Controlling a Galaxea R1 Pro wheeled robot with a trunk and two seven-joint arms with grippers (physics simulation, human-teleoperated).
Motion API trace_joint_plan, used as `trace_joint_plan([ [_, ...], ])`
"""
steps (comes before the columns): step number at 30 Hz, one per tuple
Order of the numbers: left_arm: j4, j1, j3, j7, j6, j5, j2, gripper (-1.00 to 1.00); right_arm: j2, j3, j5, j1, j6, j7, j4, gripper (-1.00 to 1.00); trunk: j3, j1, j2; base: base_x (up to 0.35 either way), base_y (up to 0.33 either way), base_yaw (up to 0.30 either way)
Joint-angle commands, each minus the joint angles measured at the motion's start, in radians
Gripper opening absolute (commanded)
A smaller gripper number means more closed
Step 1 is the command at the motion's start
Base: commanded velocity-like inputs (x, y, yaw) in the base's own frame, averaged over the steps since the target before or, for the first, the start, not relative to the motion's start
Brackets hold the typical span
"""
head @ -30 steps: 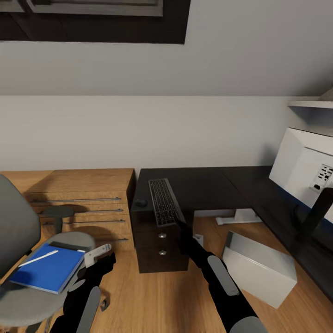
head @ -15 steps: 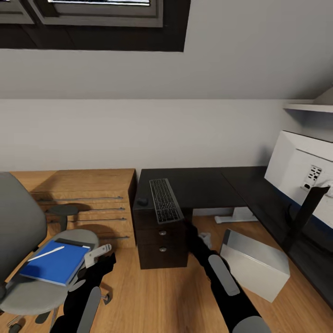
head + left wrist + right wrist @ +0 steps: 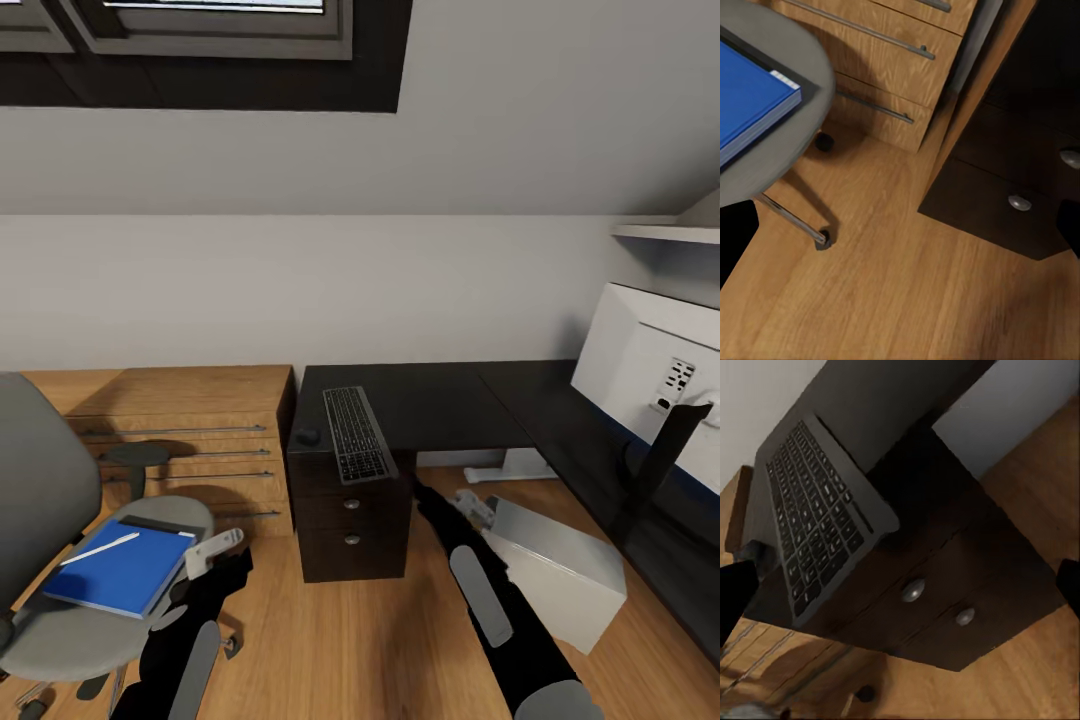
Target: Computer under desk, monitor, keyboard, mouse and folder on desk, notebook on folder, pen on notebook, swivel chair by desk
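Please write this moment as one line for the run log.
keyboard: on desk, overhanging front edge | mouse: on desk beside it | folder, pen: on chair | right gripper: near computer

2 black arms, long grey oval forearm panels; black fingers (image 3: 215,549) at tips.

A: What is lying on the tabletop (image 3: 907,405)?

B: A keyboard (image 3: 821,514) with dark keys is lying flat on it, one short end sticking out past the tabletop's front edge, above the drawers.

A: And beneath it?

B: Two dark drawer fronts are showing, each carrying a round silver knob (image 3: 913,589); the second knob (image 3: 964,616) is sitting on the drawer below. Wooden floor (image 3: 1035,472) is showing beside the drawer unit, and a pale wall (image 3: 757,397) is rising behind the tabletop.

A: The fingers?

B: Dark tips (image 3: 733,592) are poking in at both edges, spread well apart, nothing between them.
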Motion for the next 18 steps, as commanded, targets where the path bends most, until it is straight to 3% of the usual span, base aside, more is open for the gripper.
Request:
trace_joint_plan([
  [1, -0.001, 0.001, 0.000, 0.006, 0.002, 0.010, 0.000, 1.00, -0.002, 0.010, 0.072, -0.001, 0.054, -0.044, -0.025, 1.00, -0.001, 0.000, -0.001, 0.000, -0.088, 0.000],
  [4, -0.001, 0.003, 0.000, 0.006, 0.001, 0.010, 0.000, 1.00, -0.001, 0.019, 0.169, -0.001, 0.120, -0.099, -0.060, 1.00, -0.001, 0.000, -0.001, 0.000, -0.172, 0.000],
  [5, -0.001, 0.004, 0.000, 0.006, 0.001, 0.009, 0.000, 1.00, 0.002, 0.024, 0.220, -0.001, 0.149, -0.134, -0.080, 1.00, -0.001, 0.000, -0.001, 0.000, -0.235, 0.000],
  [9, -0.001, 0.005, -0.001, 0.006, 0.001, 0.009, 0.000, 1.00, 0.009, 0.045, 0.306, -0.001, 0.187, -0.201, -0.122, 1.00, -0.001, 0.000, -0.001, 0.000, -0.268, 0.000],
  [13, 0.004, 0.005, -0.002, 0.006, 0.001, 0.009, 0.000, 1.00, 0.011, 0.054, 0.324, 0.001, 0.198, -0.217, -0.190, 1.00, -0.001, 0.000, -0.001, 0.000, -0.301, 0.000],
  [17, 0.005, 0.005, -0.003, 0.006, 0.001, 0.009, 0.000, 1.00, 0.008, 0.072, 0.329, 0.017, 0.198, -0.181, -0.250, 1.00, -0.001, 0.000, -0.001, 0.000, -0.267, 0.000],
  [18, 0.005, 0.005, -0.004, 0.006, 0.001, 0.009, 0.000, 1.00, 0.008, 0.082, 0.332, 0.052, 0.198, -0.157, -0.289, 1.00, -0.001, 0.000, -0.001, -0.077, -0.210, 0.000],
])
